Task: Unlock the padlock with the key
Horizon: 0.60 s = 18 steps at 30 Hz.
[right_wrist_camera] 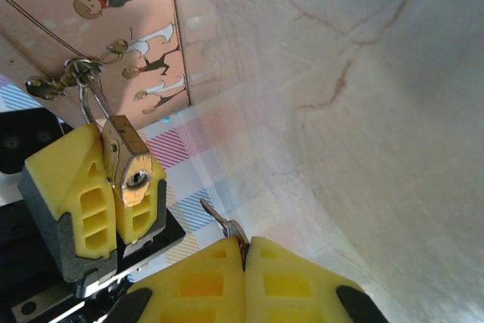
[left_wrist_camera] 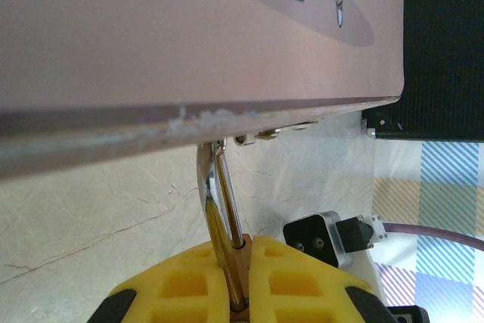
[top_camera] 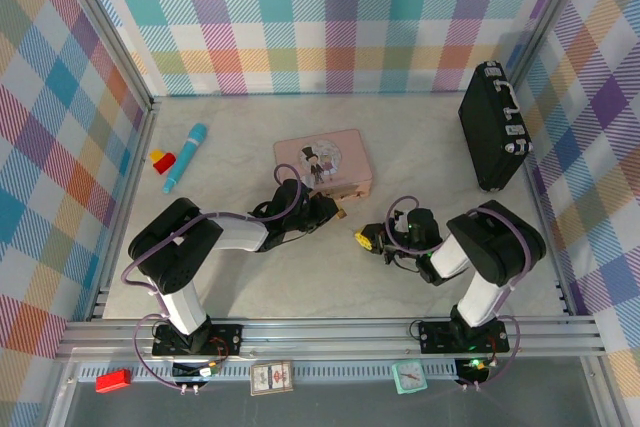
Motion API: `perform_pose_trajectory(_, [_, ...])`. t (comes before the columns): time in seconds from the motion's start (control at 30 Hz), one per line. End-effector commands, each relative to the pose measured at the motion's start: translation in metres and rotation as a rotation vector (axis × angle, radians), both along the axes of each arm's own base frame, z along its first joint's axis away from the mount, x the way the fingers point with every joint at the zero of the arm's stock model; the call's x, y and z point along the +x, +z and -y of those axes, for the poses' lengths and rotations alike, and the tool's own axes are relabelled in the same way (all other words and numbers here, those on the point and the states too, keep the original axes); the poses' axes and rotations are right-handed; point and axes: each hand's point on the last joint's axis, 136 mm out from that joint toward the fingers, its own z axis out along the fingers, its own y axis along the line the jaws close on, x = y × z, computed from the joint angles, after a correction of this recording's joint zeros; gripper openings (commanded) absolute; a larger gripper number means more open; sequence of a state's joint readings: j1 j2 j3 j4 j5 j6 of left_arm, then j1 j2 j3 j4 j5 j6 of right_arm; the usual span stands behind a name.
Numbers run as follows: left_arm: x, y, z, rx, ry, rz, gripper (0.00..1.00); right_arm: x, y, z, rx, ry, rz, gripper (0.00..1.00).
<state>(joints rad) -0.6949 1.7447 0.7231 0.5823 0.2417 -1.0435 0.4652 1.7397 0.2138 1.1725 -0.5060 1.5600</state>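
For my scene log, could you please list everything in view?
tin: one, pink, table centre
padlock: one, brass, on the tin's latch
key: one, silvery, near the padlock
case: one, black, right side
marker: one, teal, left side
small blocks: two, red and yellow, beside the marker
clock: one, teal, front ledge
card: one, pale, front ledge
tag: one, red, front ledge
left arm: one, black and white, jaws shut on the padlock
right arm: one, black and white, jaws shut on the key
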Motion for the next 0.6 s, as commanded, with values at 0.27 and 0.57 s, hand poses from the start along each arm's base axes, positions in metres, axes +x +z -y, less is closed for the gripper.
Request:
perform_pose_trajectory(0.27, [0.016, 0.02, 0.0, -0.075, 0.058, 0.023, 0.06, 0.006, 0.022, 0.0, 0.075, -0.043, 0.042, 0.0])
perform_pose_trajectory(0.57, [0.017, 0.021, -0.001, -0.086, 0.066, 0.021, 0.06, 0.016, 0.036, -0.001, 0.109, -0.093, 0.039, 0.0])
